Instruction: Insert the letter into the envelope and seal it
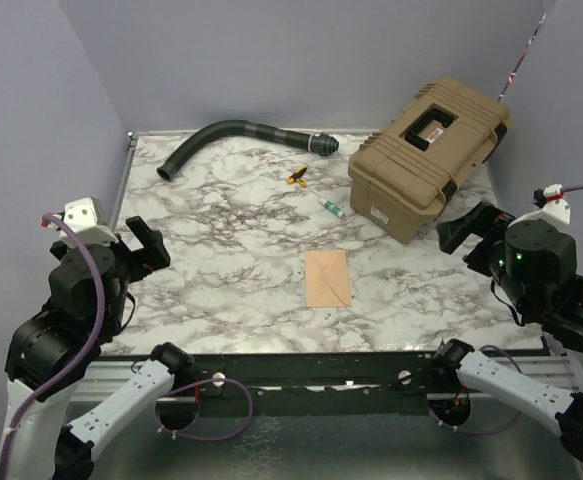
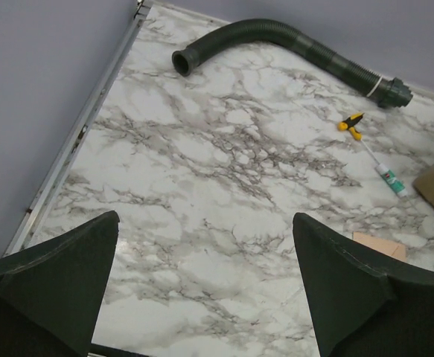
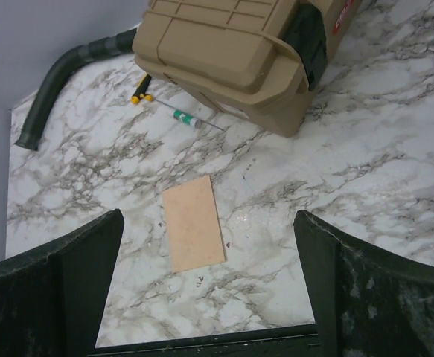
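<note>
The peach-tan envelope (image 1: 327,278) lies flat on the marble table (image 1: 221,240), near the front middle, with its seamed flap side up and a diagonal flap edge showing. It also shows in the right wrist view (image 3: 194,223), and one corner shows in the left wrist view (image 2: 380,245). The cream-yellow letter is out of view in every frame. My left gripper (image 1: 146,245) is open and empty, held above the table's left side (image 2: 205,223). My right gripper (image 1: 468,232) is open and empty, held above the right front, with the envelope below and ahead of it (image 3: 208,219).
A tan hard case (image 1: 431,155) stands at the back right. A black corrugated hose (image 1: 231,135) curves along the back. A small yellow-handled tool (image 1: 297,177) and a white-green tube (image 1: 333,208) lie between the hose and the case. Walls close in the left and back.
</note>
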Robot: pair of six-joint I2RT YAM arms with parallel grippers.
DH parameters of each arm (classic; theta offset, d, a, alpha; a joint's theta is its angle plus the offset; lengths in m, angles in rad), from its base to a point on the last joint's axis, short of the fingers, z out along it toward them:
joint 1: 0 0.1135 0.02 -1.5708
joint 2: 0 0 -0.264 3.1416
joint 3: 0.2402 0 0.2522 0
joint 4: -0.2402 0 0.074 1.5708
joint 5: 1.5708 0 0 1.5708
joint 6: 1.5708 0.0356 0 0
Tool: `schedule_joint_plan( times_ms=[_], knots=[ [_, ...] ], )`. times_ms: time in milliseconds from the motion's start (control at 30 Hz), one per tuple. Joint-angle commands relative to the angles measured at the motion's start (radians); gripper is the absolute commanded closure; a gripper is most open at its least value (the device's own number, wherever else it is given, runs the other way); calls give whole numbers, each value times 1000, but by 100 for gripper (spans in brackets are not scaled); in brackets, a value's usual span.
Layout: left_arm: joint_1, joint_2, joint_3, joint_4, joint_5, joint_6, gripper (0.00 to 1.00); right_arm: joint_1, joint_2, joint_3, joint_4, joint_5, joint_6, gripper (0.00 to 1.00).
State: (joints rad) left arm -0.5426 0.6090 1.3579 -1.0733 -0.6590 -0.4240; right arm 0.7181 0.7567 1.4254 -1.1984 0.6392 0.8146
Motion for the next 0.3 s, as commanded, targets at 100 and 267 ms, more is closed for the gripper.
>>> schedule_joint_plan(
  times_ms=[100,267],
  knots=[
    [4,-43,-15,-127,19,-9,1,1,-23,37,59,55,-150,0],
    [4,-46,-14,-148,32,-30,1,0,-17,37,42,56,-152,0]
  ],
)
